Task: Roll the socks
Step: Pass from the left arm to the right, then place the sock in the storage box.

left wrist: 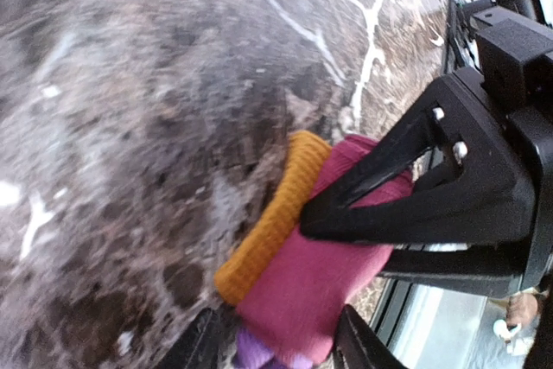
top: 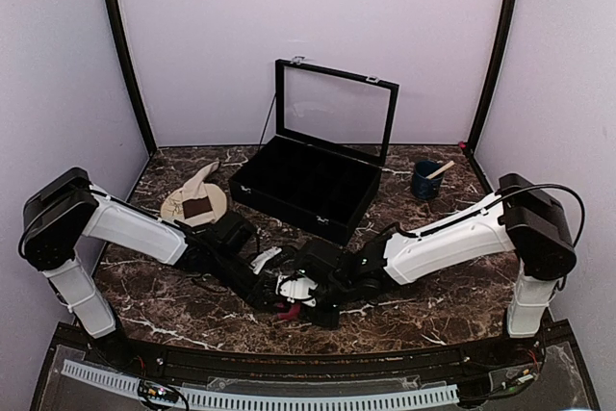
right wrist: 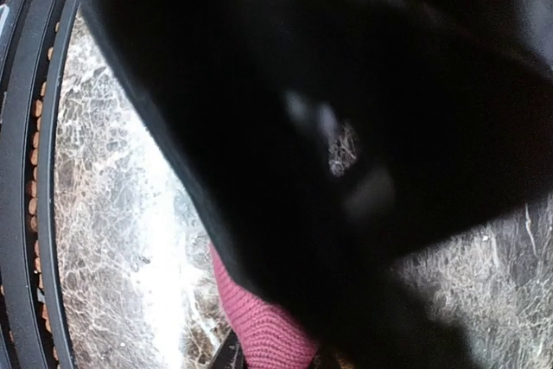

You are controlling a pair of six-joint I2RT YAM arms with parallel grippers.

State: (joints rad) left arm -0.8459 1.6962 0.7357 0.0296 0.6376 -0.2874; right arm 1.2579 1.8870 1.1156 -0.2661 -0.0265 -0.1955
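The pink sock [left wrist: 294, 291] lies on the marble table [top: 433, 300] in front of the black box [top: 303, 194], towards the near edge, where the two arms meet. It is bunched into a short, thick wad, with its orange cuff [left wrist: 272, 222] folded along the side away from the right arm and a bit of purple stripe [left wrist: 259, 353] showing at the end nearest the left arm. The right claw [left wrist: 346, 244] is closed on this sock: in the left wrist view one black finger lies across the top of the pink cloth and the other runs under it, with the wad pinched between them. The right wrist view is mostly blocked by a dark, blurred shape close to the lens, and only a strip of pink knit shows at its bottom edge. The left claw [left wrist: 281, 347] is open, its two fingers standing apart on either side of the purple end of the sock; whether they touch the cloth cannot be told. The beige sock [top: 199, 190] is well apart from all this, to the left of the box, draped over a round plate [top: 173, 209] with its dark brown band [top: 199, 209] facing up. The box stands with its glass lid [top: 337, 108] raised towards the back wall. To the right of the box sits a dark blue cup [top: 424, 181] with a pale stick leaning in it.
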